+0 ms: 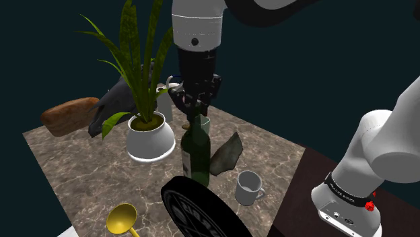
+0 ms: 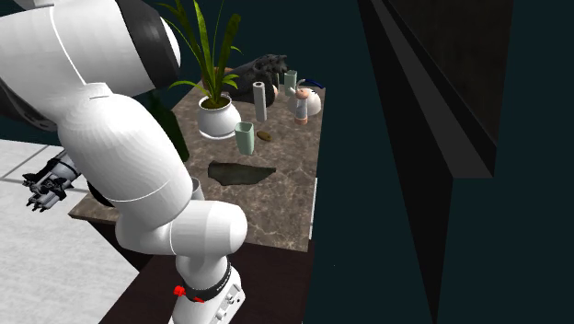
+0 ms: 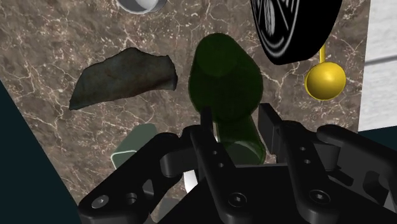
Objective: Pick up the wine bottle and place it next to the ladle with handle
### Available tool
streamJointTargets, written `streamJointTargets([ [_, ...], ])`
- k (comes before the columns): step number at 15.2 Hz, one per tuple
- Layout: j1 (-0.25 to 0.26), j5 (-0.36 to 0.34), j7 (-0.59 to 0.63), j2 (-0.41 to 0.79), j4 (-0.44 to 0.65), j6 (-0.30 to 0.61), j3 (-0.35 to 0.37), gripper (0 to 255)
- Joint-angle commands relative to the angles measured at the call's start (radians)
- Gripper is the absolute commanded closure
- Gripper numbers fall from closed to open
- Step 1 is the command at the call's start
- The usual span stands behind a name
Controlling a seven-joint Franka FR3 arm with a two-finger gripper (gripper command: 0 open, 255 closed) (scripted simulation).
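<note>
Brown veined marble counter (image 1: 60, 161) takes up most of the shoulder view. You've got the white arm (image 1: 380, 145) rising at lower right and coming down over the middle. Potted plant (image 1: 149, 134), long green leaves in a white pot, stands left of centre in the shoulder view. Black tyre (image 1: 195, 210) sits at the near edge and covers the bottle's foot, so you can't tell whether the foot rests on the marble. Dark green wine bottle (image 1: 195, 151) is upright, just beside the pot on the shoulder view's right and behind the tyre. Black gripper (image 1: 196, 113) is straight above it at the neck. In the wrist view its fingers (image 3: 205, 137) stand narrow, pinching the green neck from both sides. Dark grey jagged shard (image 1: 227, 153) lies just right of the bottle. White mug (image 1: 249, 186) is near the shard. Yellow ladle (image 1: 122, 219) lies at the near edge, left of the tyre in the shoulder view, apart from the bottle.
</note>
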Motion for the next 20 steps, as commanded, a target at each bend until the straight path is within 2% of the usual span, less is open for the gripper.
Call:
streamJointTargets([
  [1, 0.001, 0.000, 0.002, 0.000, -0.026, 0.027, 0.001, 255],
  [13, 0.004, -0.010, 0.014, 0.023, -0.172, 0.193, 0.009, 255],
  [20, 0.004, -0.010, 0.014, 0.023, -0.172, 0.193, 0.009, 255],
])
